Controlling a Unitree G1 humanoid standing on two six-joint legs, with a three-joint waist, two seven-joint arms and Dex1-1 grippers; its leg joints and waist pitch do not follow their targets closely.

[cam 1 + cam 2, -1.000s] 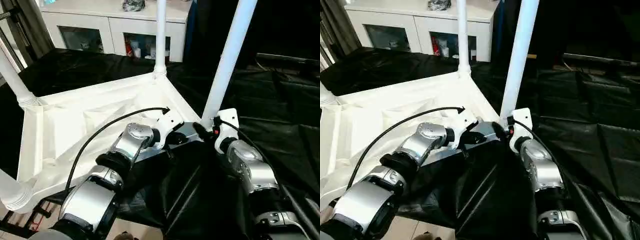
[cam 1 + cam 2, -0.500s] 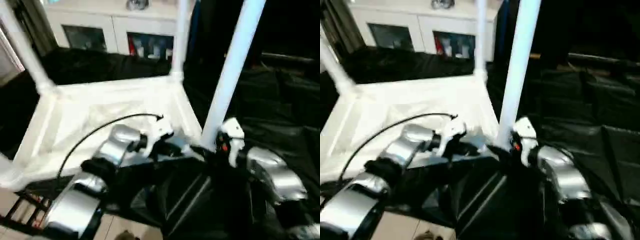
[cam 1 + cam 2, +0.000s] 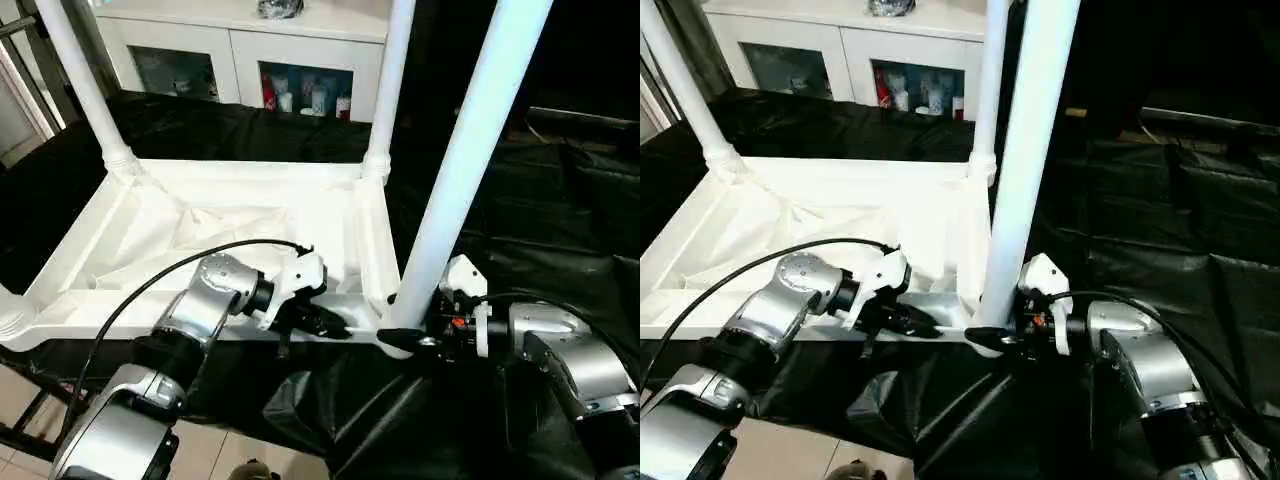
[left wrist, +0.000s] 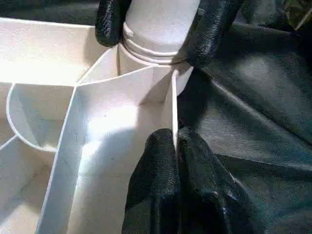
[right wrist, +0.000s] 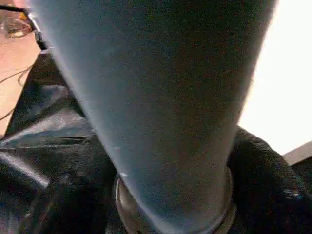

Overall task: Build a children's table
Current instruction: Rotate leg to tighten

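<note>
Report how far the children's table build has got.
Done: the tabletop lies underside up on the black-draped work table, with legs upright at the far left, far right and near right corners.

In hand: the right claw grips the near right leg's base; the left claw pinches the tabletop's rim beside it.

Left: the near left corner sits at the picture's edge, so its leg cannot be confirmed; then turn the table upright.

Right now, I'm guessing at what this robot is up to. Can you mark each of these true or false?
1. The tabletop lies with its underside up. True.
2. The left gripper pinches the tabletop's thin side wall. True.
3. The right gripper holds the far leg by the cabinet. False: its fingers sit either side of the near leg at its base.
4. The cloth under the tabletop is white. False: it is black.
</note>
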